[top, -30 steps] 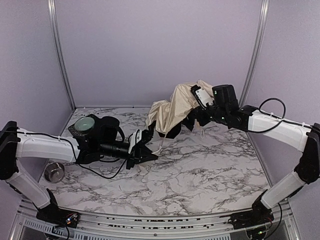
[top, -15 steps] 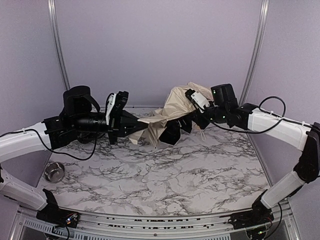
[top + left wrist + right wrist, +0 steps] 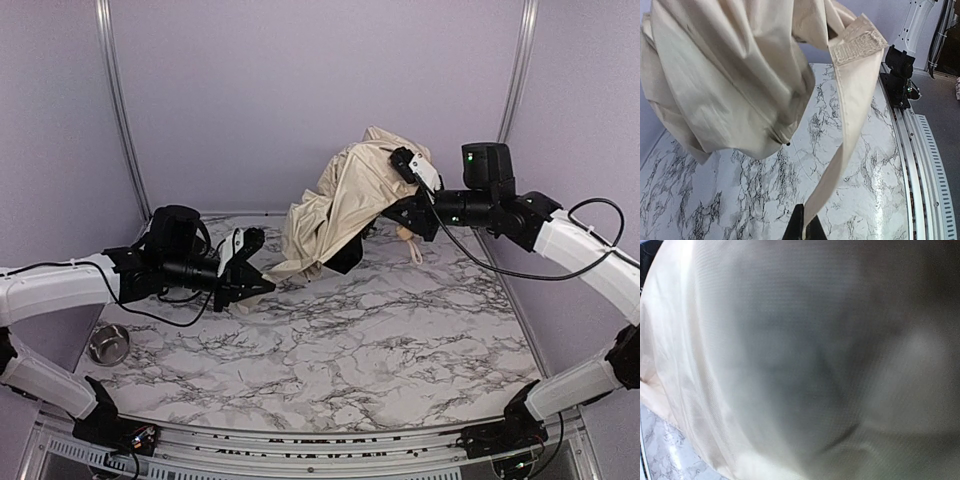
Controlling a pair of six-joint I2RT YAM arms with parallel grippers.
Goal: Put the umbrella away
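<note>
— Top external view first: where is the cream-beige fabric compact umbrella (image 3: 335,205) now?

— Up in the air over the far half of the white marble-patterned table (image 3: 400,350), clear of its surface. A second ago it slumped lower, close over that far part. The right arm has since raised it.

— Is the right gripper (image 3: 400,213) holding it?

— Its jaws are buried under the cloth, and the right wrist view shows nothing but fabric. The umbrella hangs mainly from that arm, so I judge it clamped somewhere on the bundle.

— And the left gripper (image 3: 804,231)?

— Its jaws are pinched tight on the end of the long cream closure strap (image 3: 852,125), whose rough fastening patch (image 3: 857,45) sits up near the canopy. Half a second ago that gripper was high, right at the folds. Now it sits high over the table's far-left part, drawn back, with the strap stretched out from the canopy to it.

— What does that mean for the job?

— The strap is in hand and pulled free, which probably sets up winding it round. The canopy still billows loose, though, so the furling isn't done yet.
</note>
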